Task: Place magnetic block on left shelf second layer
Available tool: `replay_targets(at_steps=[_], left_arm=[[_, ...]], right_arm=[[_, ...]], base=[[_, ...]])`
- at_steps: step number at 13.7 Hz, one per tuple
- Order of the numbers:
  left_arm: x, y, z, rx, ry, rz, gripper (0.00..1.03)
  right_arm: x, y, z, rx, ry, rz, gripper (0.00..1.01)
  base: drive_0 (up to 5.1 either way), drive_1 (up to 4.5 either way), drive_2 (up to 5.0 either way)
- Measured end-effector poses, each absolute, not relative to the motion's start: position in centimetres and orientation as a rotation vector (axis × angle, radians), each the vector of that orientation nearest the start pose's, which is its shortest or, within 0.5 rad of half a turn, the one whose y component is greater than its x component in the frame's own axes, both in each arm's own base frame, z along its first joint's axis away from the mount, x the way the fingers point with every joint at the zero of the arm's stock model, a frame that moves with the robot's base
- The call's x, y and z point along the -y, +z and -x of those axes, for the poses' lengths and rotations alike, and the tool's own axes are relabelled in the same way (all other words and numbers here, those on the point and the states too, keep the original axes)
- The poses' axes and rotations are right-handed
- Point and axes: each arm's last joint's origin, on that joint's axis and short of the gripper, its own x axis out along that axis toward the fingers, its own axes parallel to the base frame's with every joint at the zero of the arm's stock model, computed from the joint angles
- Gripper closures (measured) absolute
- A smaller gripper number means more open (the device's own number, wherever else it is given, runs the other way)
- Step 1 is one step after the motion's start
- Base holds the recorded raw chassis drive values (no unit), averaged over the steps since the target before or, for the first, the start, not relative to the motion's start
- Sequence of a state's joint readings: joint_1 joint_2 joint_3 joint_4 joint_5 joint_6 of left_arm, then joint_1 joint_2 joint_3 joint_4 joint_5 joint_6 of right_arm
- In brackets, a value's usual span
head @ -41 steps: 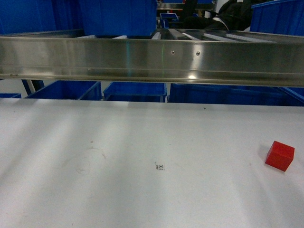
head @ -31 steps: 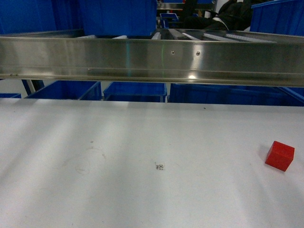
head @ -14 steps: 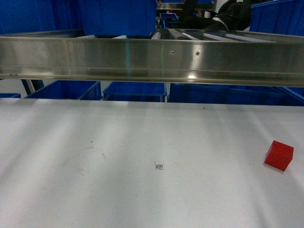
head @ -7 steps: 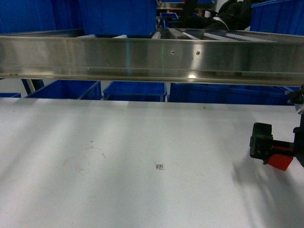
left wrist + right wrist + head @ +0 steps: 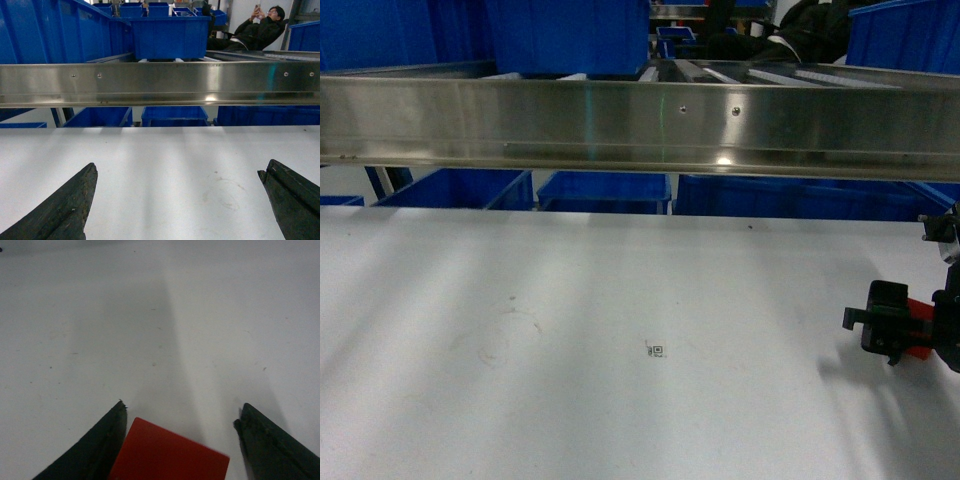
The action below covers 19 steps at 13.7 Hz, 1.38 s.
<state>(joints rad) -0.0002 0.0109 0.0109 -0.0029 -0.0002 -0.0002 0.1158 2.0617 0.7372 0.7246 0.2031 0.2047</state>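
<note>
**Right gripper straddles red block at table's edge**

Head view: the magnetic block (image 5: 920,330) sits on the white tabletop (image 5: 620,350) at the far right, mostly masked by the right gripper (image 5: 910,330), which reaches in from the right edge with one dark finger (image 5: 885,318) on the block's left side. Only a sliver of red shows behind it. The steel rail (image 5: 640,125) of the left shelf second layer spans the upper part of the picture, above and well to the left of the block, with blue bins (image 5: 570,35) behind it. The left arm does not appear here; the right arm is plainly the nearer one.

Left wrist view: the left gripper (image 5: 177,200) hangs spread wide and empty over bare tabletop, its two fingertips (image 5: 70,200) at opposite edges of the picture, facing the shelf rail (image 5: 160,82) and a deep blue bin (image 5: 170,30) standing on the tier. A seated person (image 5: 250,32) is in the background.

Right wrist view: the block (image 5: 167,452) lies between the right gripper's (image 5: 180,440) parted fingers, turned somewhat askew, close against the left finger (image 5: 97,445) with a clear gap to the right finger (image 5: 270,445). The jaws have not closed on it. As a cube it has no long axis; the skew suggests the closing fingers may twist it square or meet it off-centre.
</note>
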Motion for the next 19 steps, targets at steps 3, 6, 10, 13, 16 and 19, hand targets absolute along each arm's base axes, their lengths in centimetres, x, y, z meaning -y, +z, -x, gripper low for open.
replay_targets(at_steps=[3, 6, 10, 13, 16, 19], left_arm=[[0.0, 16.6, -9.8, -0.003, 0.0, 0.0, 0.05], [0.0, 16.6, -9.8, -0.003, 0.0, 0.0, 0.05], [0.0, 16.6, -9.8, -0.004, 0.0, 0.0, 0.05], [0.0, 16.6, -9.8, -0.003, 0.0, 0.0, 0.05], [0.0, 16.6, -9.8, -0.004, 0.0, 0.0, 0.05], [0.0, 16.6, -9.8, -0.003, 0.0, 0.0, 0.05]], right_arm=[[-3.4, 6.1, -32.9, -0.578, -0.11, -0.108, 0.64], [-4.4, 8.9, -30.5, -0.503, -0.008, -0.051, 0.67], [-3.4, 15.4, -24.4, -0.369, 0.086, 0.012, 0.67], [-2.5, 18.8, -20.3, -0.269, 0.11, -0.012, 0.67], [-2.9, 19.0, -18.3, -0.263, 0.13, -0.009, 0.67], [-2.0, 21.2, -16.0, -0.152, 0.139, -0.015, 0.67]], base=[[0.0, 0.0, 0.0], [0.0, 0.0, 0.0], [0.0, 0.0, 0.0], [0.0, 0.0, 0.0], [0.0, 0.0, 0.0], [0.0, 0.0, 0.0]])
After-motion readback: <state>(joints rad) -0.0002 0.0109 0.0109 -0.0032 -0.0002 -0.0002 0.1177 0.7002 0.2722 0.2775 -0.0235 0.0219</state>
